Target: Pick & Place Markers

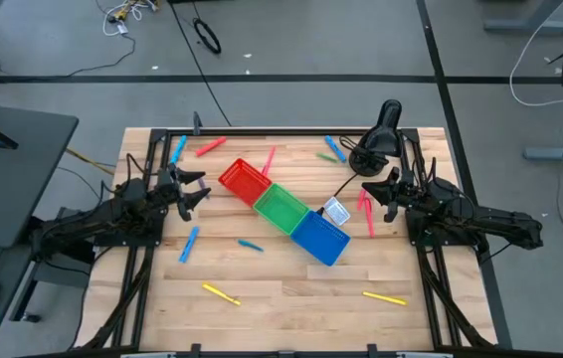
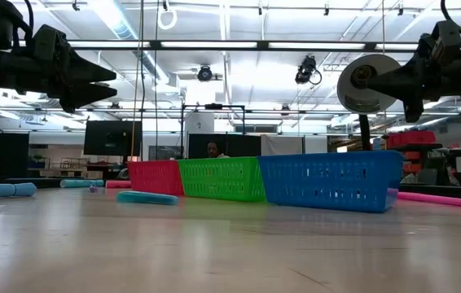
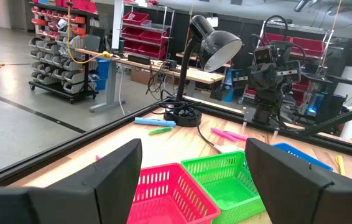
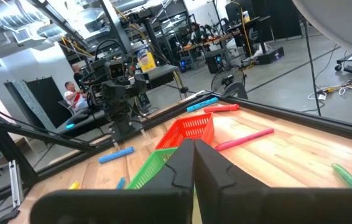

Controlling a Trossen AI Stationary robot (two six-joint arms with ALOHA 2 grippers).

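Observation:
Three square bins stand in a slanting row mid-table: red (image 1: 245,179), green (image 1: 281,207) and blue (image 1: 319,237). Markers lie flat and scattered on the wood: blue (image 1: 179,149), red (image 1: 211,146) and pink (image 1: 269,159) at the far side, blue (image 1: 334,147) and green (image 1: 329,157) by the lamp, pink ones (image 1: 366,211) at the right, blue ones (image 1: 189,245) near left, yellow ones (image 1: 221,293) at the near side. My left gripper (image 1: 197,194) hovers open, level, left of the red bin. My right gripper (image 1: 369,189) hovers shut, level, right of the blue bin.
A black desk lamp (image 1: 381,139) stands at the far right, its cord running toward the bins. A small white and blue item (image 1: 335,211) lies beside the blue bin. Black rails (image 1: 281,130) frame the table. A person (image 4: 73,93) sits in the room beyond.

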